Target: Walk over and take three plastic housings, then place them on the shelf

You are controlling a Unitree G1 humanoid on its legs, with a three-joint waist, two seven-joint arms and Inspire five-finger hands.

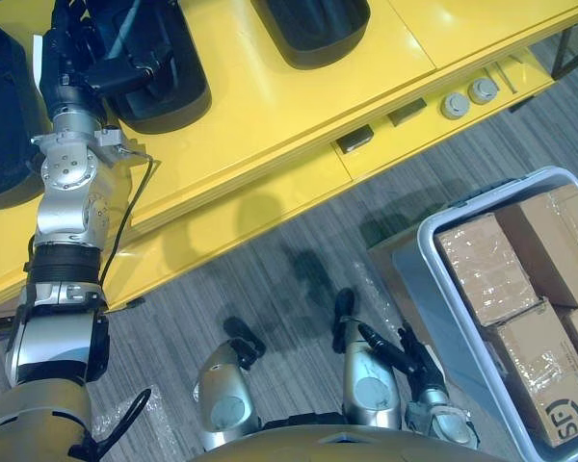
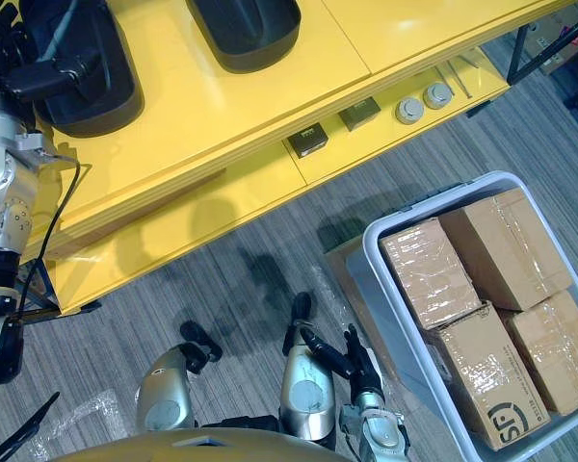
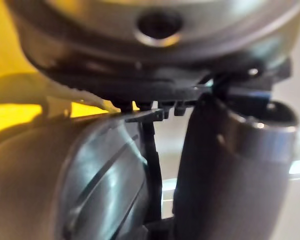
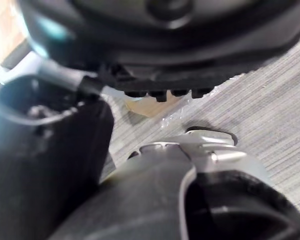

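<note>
Ahead, housing (image 1: pixel 164 91) on shelf (image 1: pixel 299 106) against left hand (image 1: pixel 72 43), grasp unreadable; right hand (image 1: pixel 411 364) low, fingers (image 1: pixel 378 343) slack.

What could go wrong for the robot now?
The left robot hand is at a black housing on the yellow shelf; pulling back might drag it off. The right robot hand hangs close to the grey bin of boxes and might bump it.

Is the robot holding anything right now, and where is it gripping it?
Left hand rests on the rim of a black housing on the shelf; grip cannot be told. Right hand holds nothing.
</note>
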